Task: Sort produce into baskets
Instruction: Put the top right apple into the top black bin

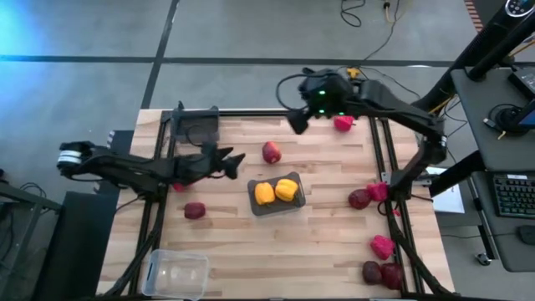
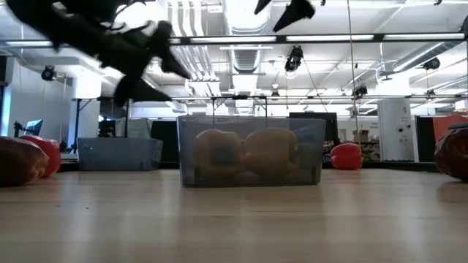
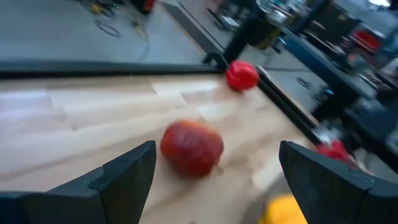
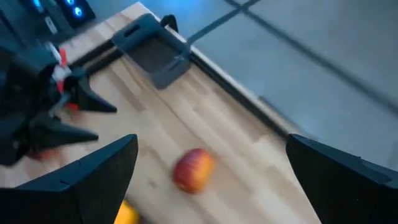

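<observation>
Grey concrete floor [image 1: 92, 33] with dark seam lines around wooden bench [image 1: 251, 242]. Desk with keyboard [image 1: 512, 194] beyond bench's right edge. Ceiling strip lights [image 2: 322, 38], ducts overhead.

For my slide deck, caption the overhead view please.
Both open grippers, left and right, flank a red apple beside the pepper-filled grey basket.

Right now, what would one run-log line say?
left end effector: open, empty, facing apple | right end effector: open, empty | yellow peppers: in grey basket
</observation>
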`<action>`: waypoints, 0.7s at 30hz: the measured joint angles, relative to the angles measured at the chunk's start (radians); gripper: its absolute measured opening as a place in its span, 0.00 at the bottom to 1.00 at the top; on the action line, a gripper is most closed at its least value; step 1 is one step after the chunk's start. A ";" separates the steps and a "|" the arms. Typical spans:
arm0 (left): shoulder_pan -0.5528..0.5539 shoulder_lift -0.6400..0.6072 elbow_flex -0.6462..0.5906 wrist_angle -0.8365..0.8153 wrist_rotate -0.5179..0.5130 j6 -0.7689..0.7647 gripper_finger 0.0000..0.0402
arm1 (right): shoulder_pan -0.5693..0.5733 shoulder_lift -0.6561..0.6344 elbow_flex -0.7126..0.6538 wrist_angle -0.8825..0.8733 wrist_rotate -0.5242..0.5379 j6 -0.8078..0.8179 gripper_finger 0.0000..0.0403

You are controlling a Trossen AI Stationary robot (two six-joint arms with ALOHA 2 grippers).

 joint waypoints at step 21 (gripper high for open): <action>0.102 0.886 1.191 -1.220 0.084 -0.716 0.81 | -0.003 -0.115 -0.187 -0.271 0.013 -0.183 0.99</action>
